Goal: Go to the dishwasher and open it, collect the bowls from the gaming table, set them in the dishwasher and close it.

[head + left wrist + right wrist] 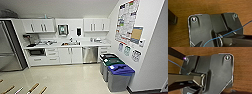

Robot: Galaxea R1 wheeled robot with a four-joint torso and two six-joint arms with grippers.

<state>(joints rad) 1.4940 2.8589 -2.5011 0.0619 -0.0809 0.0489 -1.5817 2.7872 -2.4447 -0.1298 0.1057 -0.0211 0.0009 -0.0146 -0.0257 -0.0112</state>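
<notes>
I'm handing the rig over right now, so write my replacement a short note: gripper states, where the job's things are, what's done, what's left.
Grippers: the wrist views look down past the robot's own dark plates at a wood-grain surface; open or shut can't be told.
Dishwasher: across the kitchen, under the counter right of the sink, beside the bins. Door shut.
Done: kitchen reached.
Left: open the dishwasher, fetch the bowls, load them, close it.

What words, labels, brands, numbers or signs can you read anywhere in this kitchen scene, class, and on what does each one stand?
None can be read.
Large wall poster: coloured print, too blurred to read.
Three small signs on the wall above the bins: pictures and text, too small to read.
Brown board below the poster: no legible text.
Bin lids: a pale mark, unreadable.
Dishwasher: no readable brand.
</notes>
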